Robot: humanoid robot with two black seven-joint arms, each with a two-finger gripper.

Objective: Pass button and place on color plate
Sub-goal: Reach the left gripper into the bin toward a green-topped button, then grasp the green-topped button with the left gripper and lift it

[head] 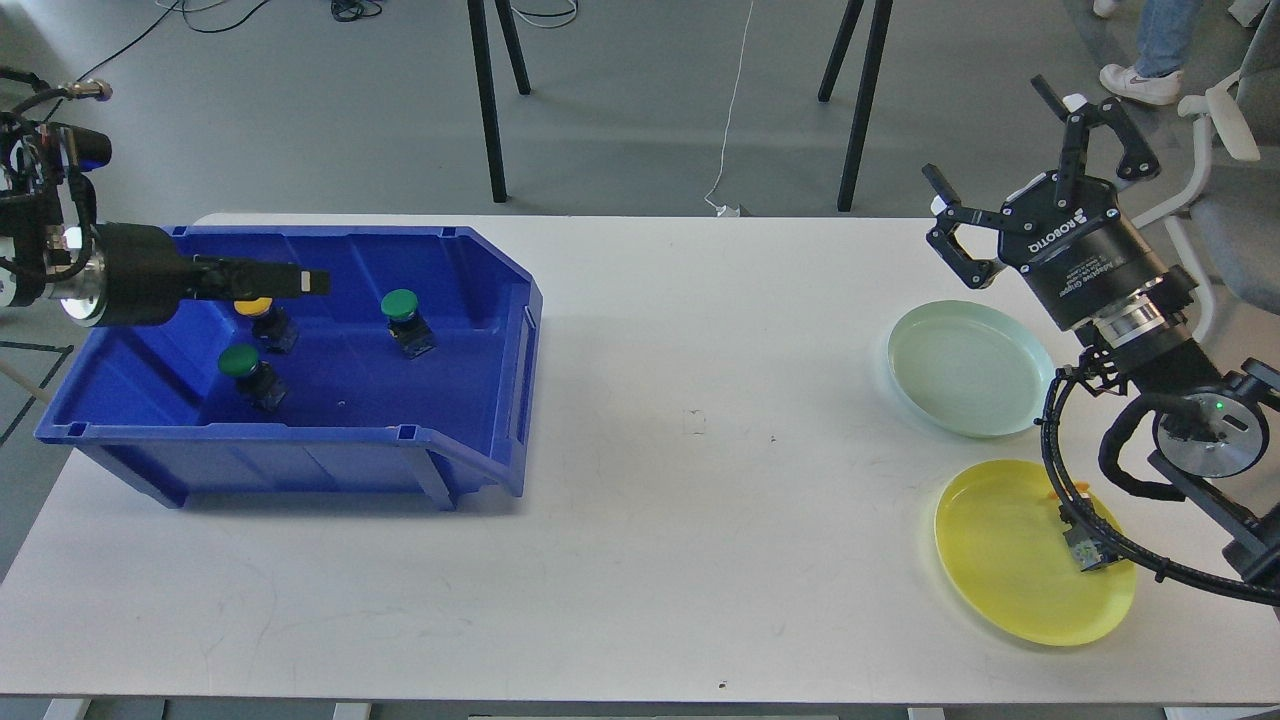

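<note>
Blue plastic bin (pixel 480 300): an open-fronted storage bin at the left of a white table (pixel 640 500); it holds three push buttons.
Yellow button (pixel 262 315): near the back left of the bin floor, right under the tip of the left gripper, partly hidden by it.
Green buttons: one (pixel 405 318) further right in the bin, one (pixel 248 372) nearer the front left; both well apart from each other.
Left gripper (pixel 312 282): reaches in from the left, slanting down over the bin; seen side-on and dark, so I cannot tell whether its fingers are spread or pressed together, or whether they touch the yellow button.
Right gripper (pixel 1035 155): raised above the far right table edge, fingers spread wide, holding nothing.
Plates: a pale green plate (pixel 965 365) and, nearer, a yellow plate (pixel 1010 560), both at the right; a small object rests on the yellow plate's right side, partly behind a cable.
Step in hand: judging by position, picking a button from the bin.
Doing it well: probably grip the black body below the cap, lift straight up clear of the bin wall, leave the other buttons undisturbed, then meet the right gripper over mid-table with part of the button left free for it to take.
</note>
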